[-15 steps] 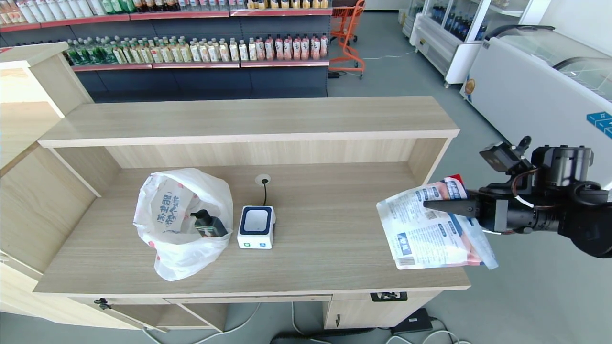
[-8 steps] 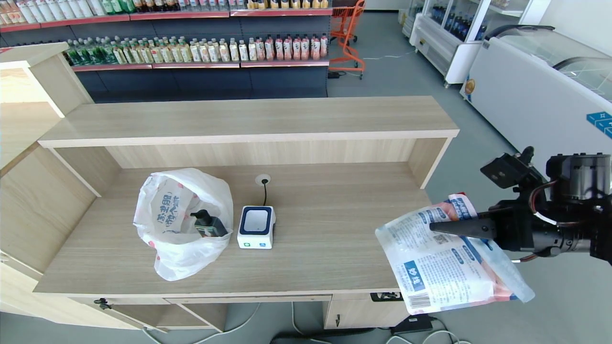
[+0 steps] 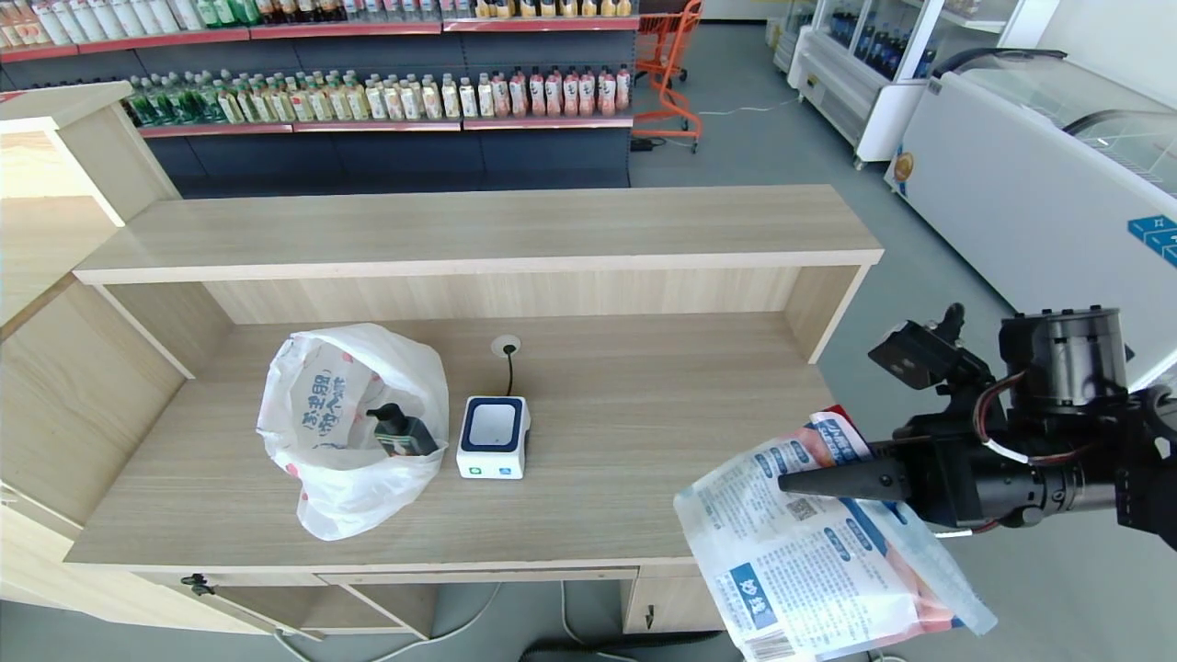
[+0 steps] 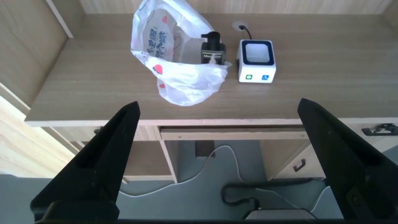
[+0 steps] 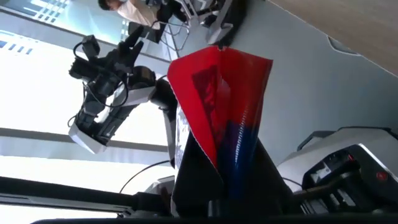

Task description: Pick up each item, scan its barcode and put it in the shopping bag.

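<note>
The right gripper (image 3: pixel 798 480) is clamped on a white-and-blue printed plastic pouch with a red top edge (image 3: pixel 809 561), its black fingers pinched over the upper part of the pack. In the right wrist view the red edge of the pouch (image 5: pixel 224 124) stands up out of the closed jaws.

1.0 s ago the pouch lay over the right end of the light wood counter (image 3: pixel 625 432), already gripped. 0.5 s ago it was off the surface and hanging past the counter's right edge. Now it has moved left and down in the frame and hangs in the air at the lower right of the head view, overlapping the counter's lower right corner. The rest of the scene has not shifted, so the arm moved, not the camera.

The pick-up looks done, and scanning is probably next. The small white box scanner with a dark blue window (image 3: pixel 494 436) sits at centre frame, well apart from the pouch. The barcode (image 3: pixel 769 645) faces up, so the pouch probably needs turning over.

The thin white plastic shopping bag (image 3: pixel 345 423), left of the scanner, already holds 1 dark pump bottle (image 3: pixel 402 432). The left gripper (image 4: pixel 219 118) hangs with fingers wide apart, holding nothing.
</note>
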### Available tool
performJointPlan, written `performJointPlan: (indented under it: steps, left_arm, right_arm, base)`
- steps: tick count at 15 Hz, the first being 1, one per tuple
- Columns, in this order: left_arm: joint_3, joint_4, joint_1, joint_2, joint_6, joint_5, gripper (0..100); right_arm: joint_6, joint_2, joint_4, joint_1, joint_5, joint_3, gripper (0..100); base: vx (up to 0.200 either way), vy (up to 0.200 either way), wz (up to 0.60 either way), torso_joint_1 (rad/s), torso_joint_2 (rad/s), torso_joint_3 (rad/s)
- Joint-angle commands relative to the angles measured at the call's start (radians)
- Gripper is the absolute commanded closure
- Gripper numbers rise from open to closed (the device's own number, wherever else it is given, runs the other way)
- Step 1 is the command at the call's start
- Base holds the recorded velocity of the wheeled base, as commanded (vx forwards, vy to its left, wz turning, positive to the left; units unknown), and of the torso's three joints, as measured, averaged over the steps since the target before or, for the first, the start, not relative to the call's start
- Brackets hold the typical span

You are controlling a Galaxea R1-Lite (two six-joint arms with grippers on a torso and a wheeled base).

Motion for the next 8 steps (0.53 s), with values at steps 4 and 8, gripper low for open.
performJointPlan:
  steps: [4, 8]
  left_arm:
    - [0.0, 0.0, 0.0, 0.0, -0.001, 0.0, 0]
    - [0.0, 0.0, 0.0, 0.0, -0.001, 0.0, 0]
  right_arm:
    - [0.003, 0.018, -0.002, 0.029, 0.001, -0.007, 100]
    - [0.001, 0.026, -0.004, 0.043, -0.001, -0.016, 100]
  base:
    - [0.0, 0.0, 0.0, 0.0, 0.0, 0.0]
    - [0.0, 0.0, 0.0, 0.0, 0.0, 0.0]
